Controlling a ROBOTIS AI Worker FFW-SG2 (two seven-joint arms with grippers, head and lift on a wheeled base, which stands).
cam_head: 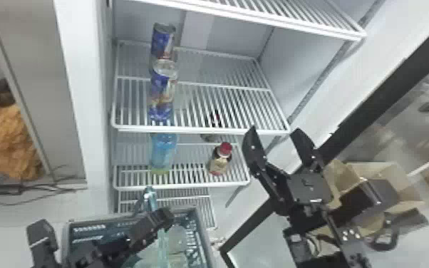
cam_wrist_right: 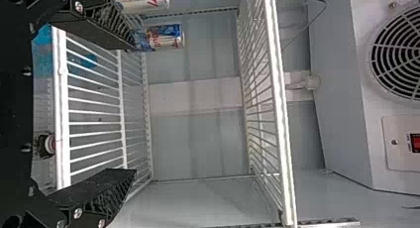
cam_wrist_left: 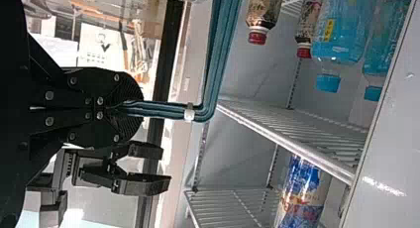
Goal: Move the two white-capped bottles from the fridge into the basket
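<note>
your r gripper (cam_head: 275, 132) is empty, fingers wide apart, up & right of basket (cam_head: 205, 235); l gripper (cam_wrist_left: 130, 108), nearer, is shut on nothing by its handle (cam_wrist_left: 166, 110). clear shapes (cam_head: 178, 238) in basket are poss. your white-capped btls; can't tell caps or long axis. fridge btl (cam_head: 219, 160) stands upright, red-capped.

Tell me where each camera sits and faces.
Left wrist view: on the left wrist, past the left gripper, shut on nothing by a teal basket handle, towards white wire fridge shelves.
Right wrist view: on the right wrist, past the open black right gripper, into the fridge.
Head view: on the head, forward and down at the fridge; both black arms enter from below.
Head and right wrist views share blue-and-silver cans.
</note>
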